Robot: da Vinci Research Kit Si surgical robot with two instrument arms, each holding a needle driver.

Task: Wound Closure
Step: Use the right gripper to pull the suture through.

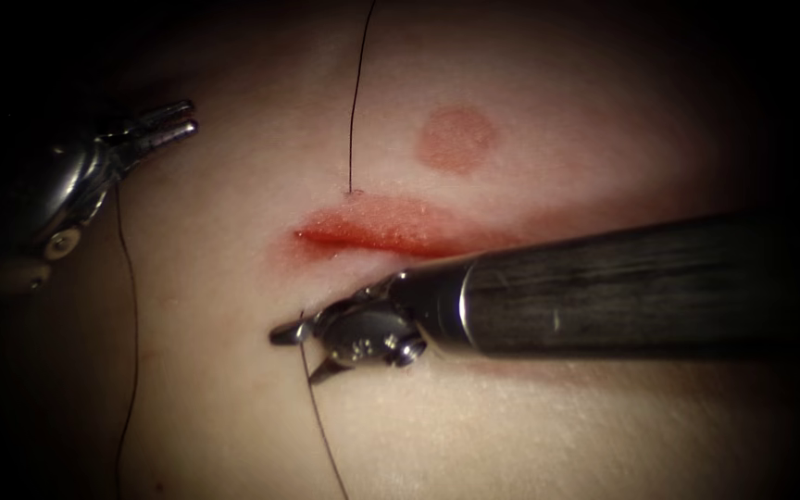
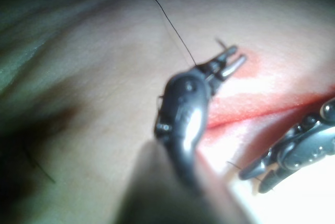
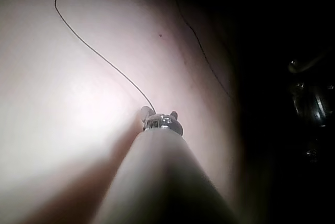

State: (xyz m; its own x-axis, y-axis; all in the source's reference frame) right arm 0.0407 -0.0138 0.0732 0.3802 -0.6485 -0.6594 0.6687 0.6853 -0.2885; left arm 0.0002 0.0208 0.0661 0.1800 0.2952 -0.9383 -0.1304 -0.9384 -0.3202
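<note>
endoscope: we see the right tool (image 1: 300, 344), jaws parted astride dark thread (image 1: 319, 426), just below the red, glossy cut (image 1: 377, 236) in pale tissue (image 1: 511, 426). left tool (image 1: 173, 123), jaws slightly apart, holds nothing.
l wrist: its steel jaws stand parted over skin.
r wrist: thread curves across tissue; needle can't be made out.
</note>
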